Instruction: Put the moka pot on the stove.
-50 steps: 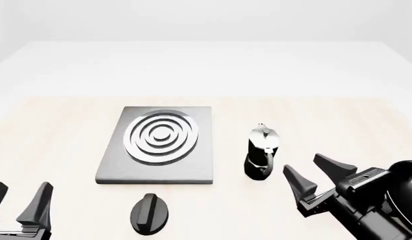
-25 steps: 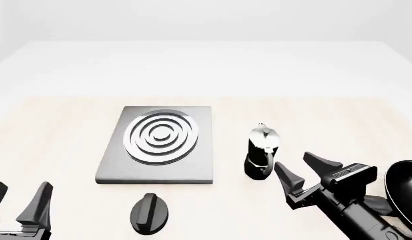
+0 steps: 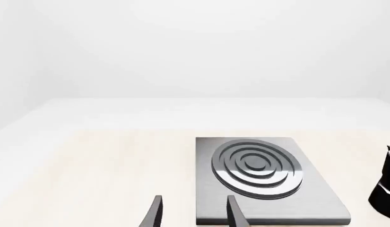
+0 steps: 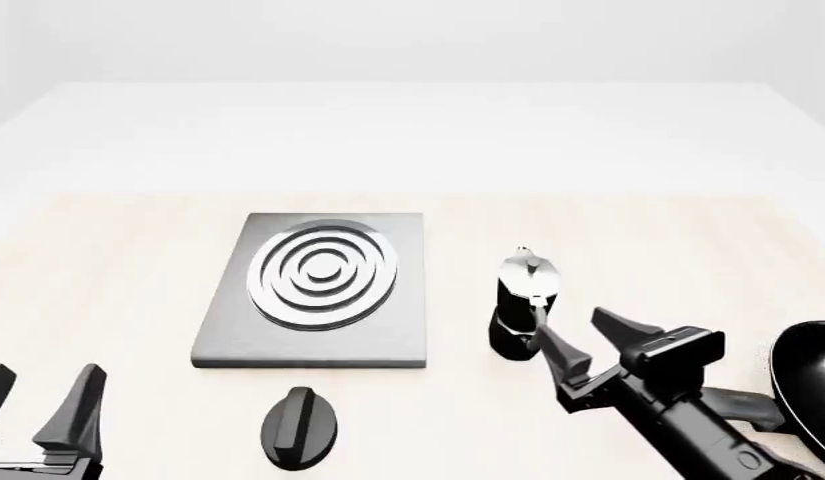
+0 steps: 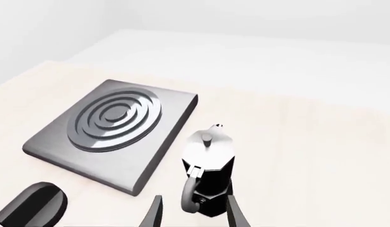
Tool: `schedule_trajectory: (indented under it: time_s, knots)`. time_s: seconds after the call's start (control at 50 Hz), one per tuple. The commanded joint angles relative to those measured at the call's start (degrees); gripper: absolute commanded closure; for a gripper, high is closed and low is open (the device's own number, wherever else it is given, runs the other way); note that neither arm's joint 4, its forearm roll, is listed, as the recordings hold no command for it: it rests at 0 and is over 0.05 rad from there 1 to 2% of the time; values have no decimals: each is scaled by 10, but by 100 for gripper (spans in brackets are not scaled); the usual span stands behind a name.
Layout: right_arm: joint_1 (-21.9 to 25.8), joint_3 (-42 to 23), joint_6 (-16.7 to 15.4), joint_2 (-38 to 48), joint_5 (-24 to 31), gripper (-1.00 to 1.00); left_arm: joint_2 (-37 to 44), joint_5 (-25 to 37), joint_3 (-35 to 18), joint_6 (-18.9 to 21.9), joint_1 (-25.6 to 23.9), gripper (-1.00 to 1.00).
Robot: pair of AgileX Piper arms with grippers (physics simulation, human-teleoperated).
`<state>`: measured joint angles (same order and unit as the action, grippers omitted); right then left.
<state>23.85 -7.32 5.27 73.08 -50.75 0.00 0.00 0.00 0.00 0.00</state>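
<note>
In the left wrist view, the left tool (image 3: 193, 213) hangs with its fingers spread and nothing between them, near the front edge of the stove (image 3: 321, 198); the moka pot (image 3: 387, 189) shows only as a dark sliver at the frame's edge.

From the front, the moka pot (image 4: 524, 300) stands upright on the desk (image 4: 119, 260), just right of the stove (image 4: 399, 330) and apart from it. The right tool (image 4: 588, 340) is released, empty, and close to the pot's base; whether a fingertip touches it I cannot tell. A black oval knob (image 4: 300, 426) lies before the stove, a frying pan (image 4: 812, 375) at the right.

In the right wrist view, the pot's handle (image 5: 193, 191) faces the right tool (image 5: 193, 213). A good grasp likely means straddling the faceted body squarely, low enough to grip firmly, without nudging the pot over.
</note>
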Motion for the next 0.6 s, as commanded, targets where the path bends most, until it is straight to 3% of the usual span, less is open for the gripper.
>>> schedule_trajectory:
  time_s: [0.02,0.6]
  knots:
    - [4,-1,7,41,-32,-100,0,0,0,0,0,-100]
    - [11,-8,17,126,-92,-100,0,0,0,0,0,-100]
